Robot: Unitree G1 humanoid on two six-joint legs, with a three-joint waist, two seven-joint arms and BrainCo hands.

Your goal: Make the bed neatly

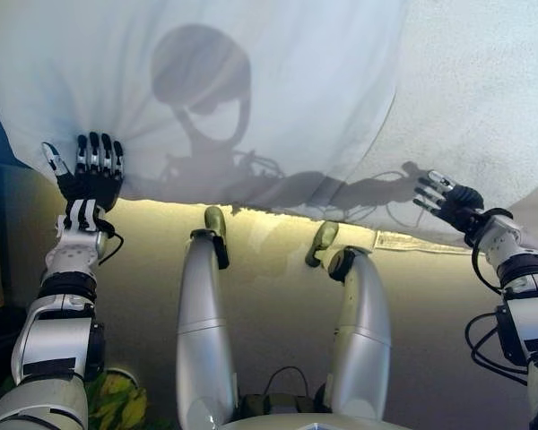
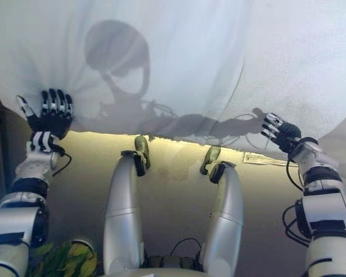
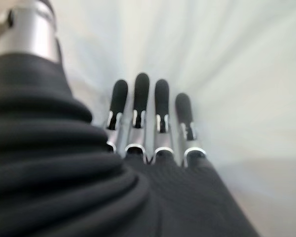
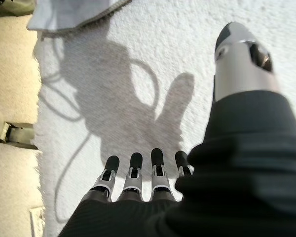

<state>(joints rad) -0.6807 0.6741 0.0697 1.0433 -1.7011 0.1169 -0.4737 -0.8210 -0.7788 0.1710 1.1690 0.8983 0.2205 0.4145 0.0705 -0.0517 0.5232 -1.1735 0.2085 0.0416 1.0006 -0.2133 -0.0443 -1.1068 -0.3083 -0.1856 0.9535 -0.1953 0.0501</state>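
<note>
Left hand [image 1: 91, 175] at nine o'clock, right hand [image 1: 448, 202] at three: we spread fingers flat, holding nothing, to smooth sheet [image 1: 278, 98] over bed [image 1: 484, 81].

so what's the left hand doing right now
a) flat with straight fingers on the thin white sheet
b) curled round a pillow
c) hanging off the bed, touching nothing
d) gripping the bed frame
a: the left hand lies with fingers straight on the thin white sheet near its edge, and the left wrist view shows creases fanning out from it; no pillow or frame is in it.
</note>
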